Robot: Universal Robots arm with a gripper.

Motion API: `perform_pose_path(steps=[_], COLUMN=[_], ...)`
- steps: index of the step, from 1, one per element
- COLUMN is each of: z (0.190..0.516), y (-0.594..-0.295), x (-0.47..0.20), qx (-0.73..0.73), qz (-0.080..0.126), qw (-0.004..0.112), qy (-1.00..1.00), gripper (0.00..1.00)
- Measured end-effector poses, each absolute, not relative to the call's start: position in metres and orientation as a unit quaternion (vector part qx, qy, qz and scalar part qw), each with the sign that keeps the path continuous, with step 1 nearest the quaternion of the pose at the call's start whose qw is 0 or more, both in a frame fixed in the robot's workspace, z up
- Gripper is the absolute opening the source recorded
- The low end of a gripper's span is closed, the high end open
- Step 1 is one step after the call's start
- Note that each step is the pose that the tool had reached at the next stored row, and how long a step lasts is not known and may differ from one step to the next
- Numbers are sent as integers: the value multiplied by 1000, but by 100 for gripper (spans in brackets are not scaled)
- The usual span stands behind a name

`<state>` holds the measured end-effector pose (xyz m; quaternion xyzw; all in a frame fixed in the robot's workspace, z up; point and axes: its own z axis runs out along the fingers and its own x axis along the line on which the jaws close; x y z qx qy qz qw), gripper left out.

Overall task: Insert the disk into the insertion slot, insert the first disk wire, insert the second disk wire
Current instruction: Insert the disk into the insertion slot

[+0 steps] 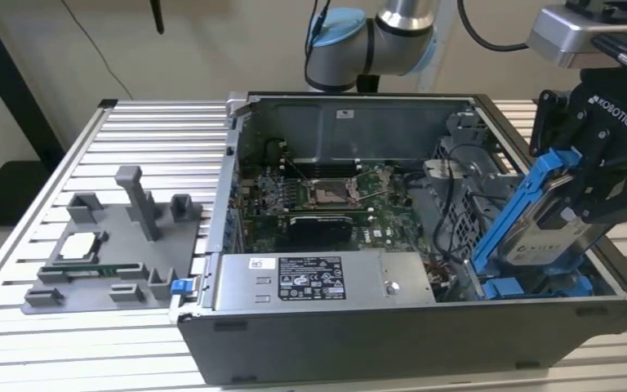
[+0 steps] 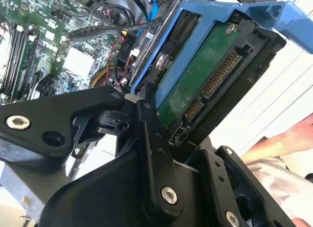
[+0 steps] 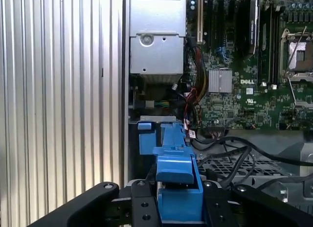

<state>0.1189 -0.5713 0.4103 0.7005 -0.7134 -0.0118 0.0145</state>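
1. Ribbed aluminium slat counter (image 1: 128,139) carries the whole setup.
2. Open grey metal computer case (image 1: 401,347) sits on it toward the exterior view's right, with its insides showing.
3. Green motherboard (image 1: 325,196) lies flat on the case floor. A grey labelled power-supply box (image 1: 313,282) runs along the near wall in the exterior view.
4. Grey plastic fixture block with upright posts (image 1: 117,245) sits on the counter at the exterior view's left, well apart from the arm.
5. Black robot gripper (image 1: 580,204) hangs over the case's end at the exterior view's right. In the first wrist view its fingers (image 3: 142,207) are clamped on the two sides of the blue carrier frame.
6. Flat silver-grey disk in that bright blue frame (image 1: 548,233) is held steeply tilted, with the top end poking above the case rim and the bottom end down by the bay.
7. Grey metal insertion slot with blue plastic rails (image 1: 537,287) is right under the disk's lower end. Can't tell if they're actually touching.
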Motion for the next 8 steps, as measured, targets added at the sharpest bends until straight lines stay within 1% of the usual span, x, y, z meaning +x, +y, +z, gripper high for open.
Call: perform_pose_path(steps=[8], z=[402], y=[-571], x=[119], qx=[701], qz=[-12], qw=[14], qy=[-713], gripper=[0])
